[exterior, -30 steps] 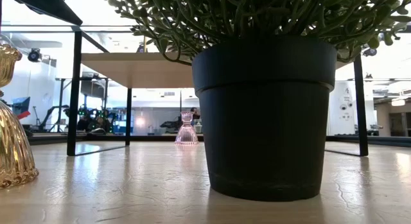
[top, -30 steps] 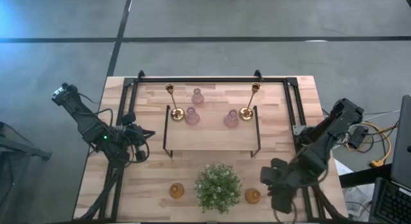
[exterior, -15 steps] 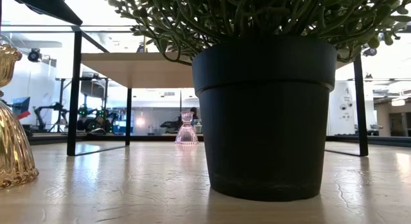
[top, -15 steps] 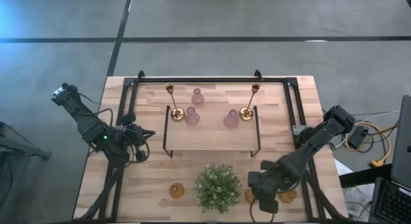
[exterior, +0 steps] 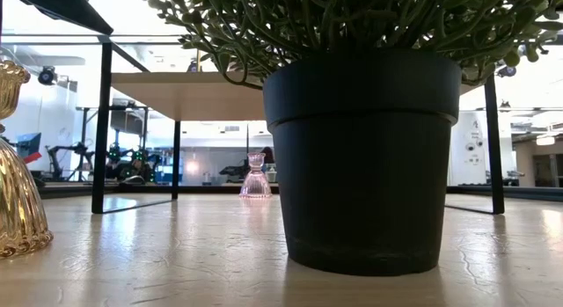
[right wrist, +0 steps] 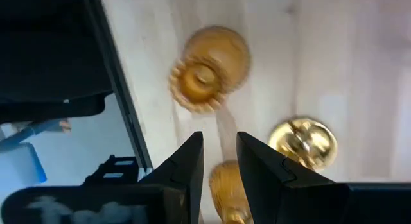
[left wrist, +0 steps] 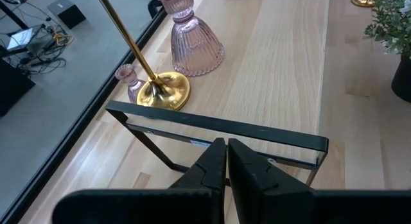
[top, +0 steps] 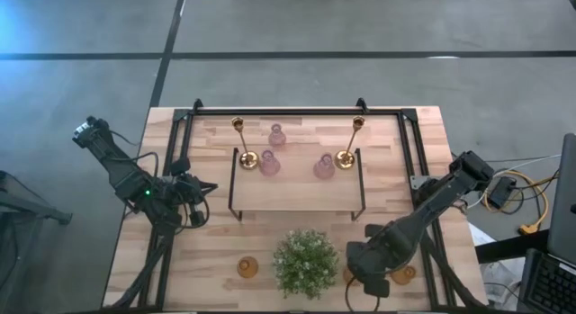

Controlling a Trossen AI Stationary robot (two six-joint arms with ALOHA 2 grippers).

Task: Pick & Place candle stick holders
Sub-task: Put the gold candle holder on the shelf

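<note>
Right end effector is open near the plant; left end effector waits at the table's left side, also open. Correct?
Not quite: the left end effector is shut, its fingers pressed together in the left wrist view. The right end effector is open near the plant, as you said.

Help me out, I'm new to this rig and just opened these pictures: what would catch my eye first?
Probably the bushy green plant in its dark pot, at the table's near edge, filling the low view. Just right of it, the right gripper hangs open over an amber glass holder, with a brass base showing beside it. Farther back, two brass candlesticks and pink glass holders cluster around a black-framed shelf, while the left gripper waits shut at the left side.
</note>
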